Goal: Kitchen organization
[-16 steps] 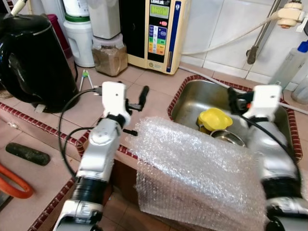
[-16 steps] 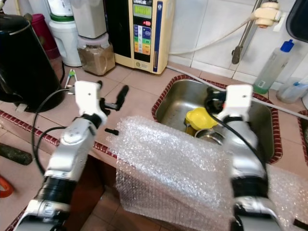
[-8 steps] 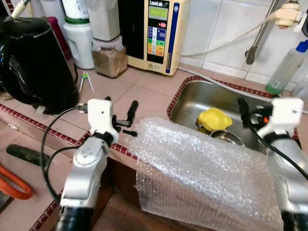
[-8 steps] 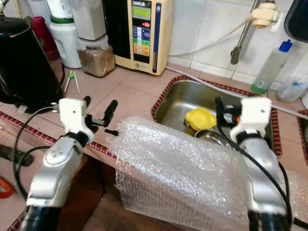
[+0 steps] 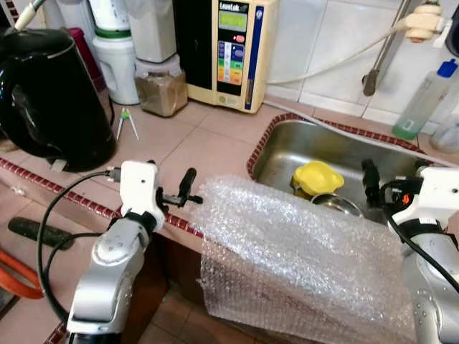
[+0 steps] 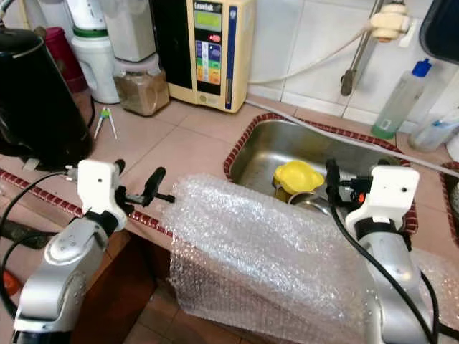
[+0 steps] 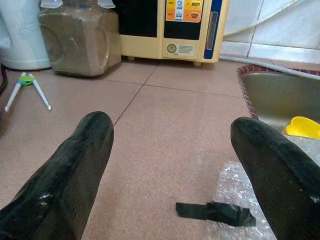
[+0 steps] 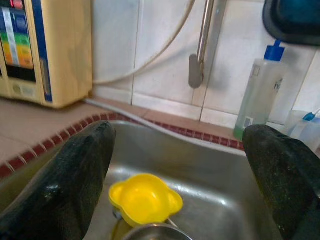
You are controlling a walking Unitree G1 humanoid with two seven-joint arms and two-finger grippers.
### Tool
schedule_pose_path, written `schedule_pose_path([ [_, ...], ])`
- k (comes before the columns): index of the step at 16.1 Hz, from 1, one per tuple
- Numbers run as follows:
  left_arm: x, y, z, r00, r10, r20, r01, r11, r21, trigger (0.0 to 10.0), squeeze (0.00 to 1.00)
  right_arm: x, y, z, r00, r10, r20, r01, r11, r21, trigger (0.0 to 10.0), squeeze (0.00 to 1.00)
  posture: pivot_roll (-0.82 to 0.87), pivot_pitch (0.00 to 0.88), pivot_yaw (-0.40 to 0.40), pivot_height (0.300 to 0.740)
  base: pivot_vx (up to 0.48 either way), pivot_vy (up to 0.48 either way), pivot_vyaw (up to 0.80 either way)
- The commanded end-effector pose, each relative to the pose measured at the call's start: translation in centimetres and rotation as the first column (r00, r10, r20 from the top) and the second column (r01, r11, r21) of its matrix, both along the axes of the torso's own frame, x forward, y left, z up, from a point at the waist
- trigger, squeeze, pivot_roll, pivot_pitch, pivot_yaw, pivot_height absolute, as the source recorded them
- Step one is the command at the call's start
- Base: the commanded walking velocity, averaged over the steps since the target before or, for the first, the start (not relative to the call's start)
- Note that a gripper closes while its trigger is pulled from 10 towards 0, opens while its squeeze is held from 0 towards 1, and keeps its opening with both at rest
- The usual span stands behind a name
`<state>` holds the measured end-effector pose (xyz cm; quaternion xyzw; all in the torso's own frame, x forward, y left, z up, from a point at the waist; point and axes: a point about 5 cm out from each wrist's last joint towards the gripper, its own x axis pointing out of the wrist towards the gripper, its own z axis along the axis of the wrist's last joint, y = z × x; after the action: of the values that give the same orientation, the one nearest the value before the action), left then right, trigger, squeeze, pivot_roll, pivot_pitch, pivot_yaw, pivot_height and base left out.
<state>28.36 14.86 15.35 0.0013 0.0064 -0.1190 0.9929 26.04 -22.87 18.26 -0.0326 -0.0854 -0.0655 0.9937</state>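
Observation:
A sheet of bubble wrap (image 5: pixel 294 251) lies over the counter's front edge and hangs down, covering the near part of the steel sink (image 5: pixel 267 140). In the sink sit a yellow bowl (image 5: pixel 319 177) and a metal bowl (image 5: pixel 337 205). My left gripper (image 5: pixel 171 176) hovers open over the tiled counter just left of the wrap, nothing between its fingers (image 7: pixel 75 165). A scrap of black tape (image 7: pixel 215 212) lies at the wrap's corner. My right gripper (image 6: pixel 355 175) is open above the wrap's far right edge, facing the yellow bowl (image 8: pixel 145 197).
A black kettle (image 5: pixel 50 93) stands at the left. A water purifier (image 5: pixel 229 50), a jar of brown powder (image 5: pixel 161 89) and green-white tongs (image 5: pixel 125 120) line the back. A soap bottle (image 5: pixel 423 97) and tap pipe (image 5: pixel 373 72) stand behind the sink.
Both arms have drawn back toward me. The left gripper has come from mid-counter to the counter's front edge; the right has pulled back but is still over the sink. The wrap has stayed put.

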Motion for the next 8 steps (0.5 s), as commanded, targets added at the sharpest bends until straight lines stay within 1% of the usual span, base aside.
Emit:
schedule_pose_path([
  [1, -0.2, 0.2, 0.1, 1.0, 0.001, 0.002, -0.001, 1.0, -0.009, 10.0, 0.0, -0.3, -0.3, 0.3, 1.0, -0.027, 0.008, 0.027, 1.0, 0.015, 10.0, 1.0, 0.0, 0.0, -0.024, 0.74, 0.0, 0.0, 0.0],
  [2, -0.4, 0.6, 0.1, 1.0, 0.025, 0.003, -0.025, 1.0, -0.005, 10.0, 0.0, -0.5, 0.1, -0.1, 0.999, -0.034, -0.004, 0.035, 0.998, 0.045, 10.0, 1.0, 0.02, 0.0, -0.019, 0.74, 0.0, 0.0, 0.0],
  [3, -0.5, 0.7, 0.1, 0.999, 0.033, 0.0, -0.033, 0.999, -0.007, 10.0, 0.0, -0.6, 0.2, -0.2, 0.999, -0.033, -0.007, 0.033, 0.998, 0.044, 10.0, 1.0, 0.02, 0.0, -0.019, 0.74, 0.0, 0.0, 0.0],
  [5, -0.5, 0.7, -0.1, 0.999, 0.02, -0.028, -0.02, 1.0, -0.003, 10.0, 0.0, -0.7, 1.0, -0.9, 0.999, -0.035, -0.027, 0.037, 0.997, 0.068, 10.0, 1.0, 0.01, 0.0, 0.013, 0.74, 0.0, 0.0, 0.0],
  [8, -0.4, 0.2, -0.1, 0.999, -0.028, -0.036, 0.029, 1.0, 0.012, 10.0, 0.0, -0.9, 0.9, -1.1, 0.997, -0.069, -0.032, 0.072, 0.993, 0.096, 10.0, 1.0, 0.0, 0.0, 0.026, 0.74, 0.0, 0.0, -0.62],
])
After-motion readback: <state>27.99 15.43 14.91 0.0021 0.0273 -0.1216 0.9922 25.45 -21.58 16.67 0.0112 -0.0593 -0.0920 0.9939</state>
